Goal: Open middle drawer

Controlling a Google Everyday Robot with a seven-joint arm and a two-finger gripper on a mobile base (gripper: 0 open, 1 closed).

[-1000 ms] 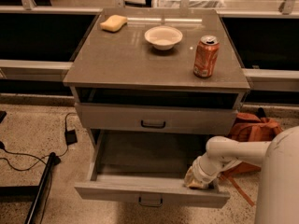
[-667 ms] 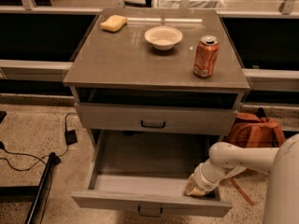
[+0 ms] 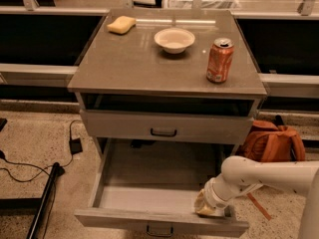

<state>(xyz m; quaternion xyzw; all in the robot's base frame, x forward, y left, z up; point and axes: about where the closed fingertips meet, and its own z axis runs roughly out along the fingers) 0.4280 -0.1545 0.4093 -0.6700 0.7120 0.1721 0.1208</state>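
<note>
Gripper [image 3: 208, 209] is low in the lower right of the frame, dipped into the front right corner of the middle drawer [image 3: 119, 218]. It's right up against the inside of the drawer's front panel, close to the right side wall. Honestly can't tell if it's clamped on the panel or just resting loose there. The white arm [image 3: 269, 176] comes in from the right edge and bends down to it.

So the drawer is basically all to the left of the gripper and a bit above it in the frame. It's pulled far out of the cabinet toward the bottom edge, with its pale grey floor showing. The long side runs left to right across the frame, the front faces the bottom edge, and the small dark handle [image 3: 159, 229] sits bottom centre, well left of the gripper.

Just above it is the upper drawer [image 3: 209, 128] with its own bar handle, a dark gap over that, then the cabinet top [image 3: 134, 63]. On top there's an orange can [image 3: 220, 60] at the right, a white bowl [image 3: 174, 39] in the middle toward the back, and a yellow sponge [image 3: 121, 24] at the back left. An orange backpack [image 3: 271, 141] is on the floor right of the cabinet, and a black cable [image 3: 30, 166] lies at the left.
</note>
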